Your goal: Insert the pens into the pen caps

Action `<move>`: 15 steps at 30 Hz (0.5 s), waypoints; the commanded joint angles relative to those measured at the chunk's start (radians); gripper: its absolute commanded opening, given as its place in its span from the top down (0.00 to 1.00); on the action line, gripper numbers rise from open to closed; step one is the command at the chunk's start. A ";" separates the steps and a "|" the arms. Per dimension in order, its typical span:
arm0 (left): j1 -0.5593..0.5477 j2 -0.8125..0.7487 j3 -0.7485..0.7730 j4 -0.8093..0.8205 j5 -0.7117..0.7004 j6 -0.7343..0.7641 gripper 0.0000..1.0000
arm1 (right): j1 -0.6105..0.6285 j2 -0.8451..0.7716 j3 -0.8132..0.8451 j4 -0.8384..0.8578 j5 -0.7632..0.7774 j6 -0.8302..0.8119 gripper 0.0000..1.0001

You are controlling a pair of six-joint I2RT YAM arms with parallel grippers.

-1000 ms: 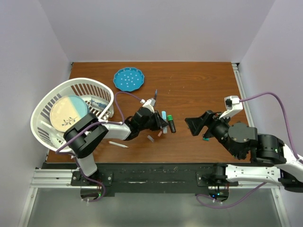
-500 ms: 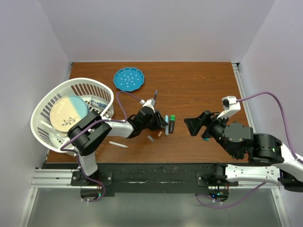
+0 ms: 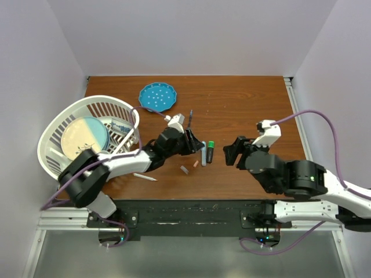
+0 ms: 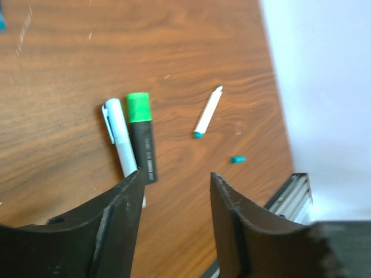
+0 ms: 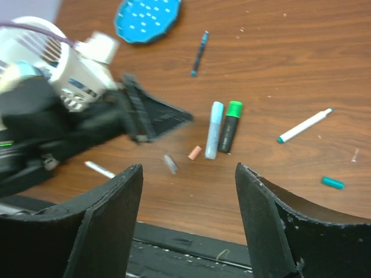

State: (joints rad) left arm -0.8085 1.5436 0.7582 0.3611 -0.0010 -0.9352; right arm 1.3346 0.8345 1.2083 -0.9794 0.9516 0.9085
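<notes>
The left gripper (image 4: 175,176), jaws spread and empty, sits bottom centre, the green-capped pen (image 4: 142,139) above it in frame; the right gripper (image 5: 188,169) is likewise spread, teal cap (image 5: 333,183) lower right

Brown wooden table (image 3: 243,104) boxed in by pale lilac walls (image 3: 191,35)

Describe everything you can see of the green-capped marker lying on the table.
The green-capped marker has a dark, plastic-looking barrel and a bright green cap fitted on one end. It lies flat on the wooden table, alongside a white pen, seemingly touching it. Nothing grips it; the left gripper, jaws open, hovers just short of its dark end.
</notes>
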 commanded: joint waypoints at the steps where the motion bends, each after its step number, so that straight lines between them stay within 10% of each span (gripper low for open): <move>1: -0.008 -0.174 -0.074 -0.054 -0.079 0.096 0.43 | -0.011 0.063 0.037 0.001 0.073 0.023 0.32; 6: -0.008 -0.384 -0.122 -0.163 -0.099 0.157 0.15 | -0.288 0.118 -0.035 0.185 -0.224 -0.110 0.33; 15: -0.003 -0.686 -0.114 -0.411 -0.154 0.291 0.00 | -0.779 0.268 -0.236 0.326 -0.551 -0.123 0.41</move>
State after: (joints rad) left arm -0.8085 0.9325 0.6212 0.0834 -0.0956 -0.7383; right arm 0.6830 1.0420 1.0161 -0.7437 0.5449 0.8051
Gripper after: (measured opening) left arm 0.988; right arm 0.597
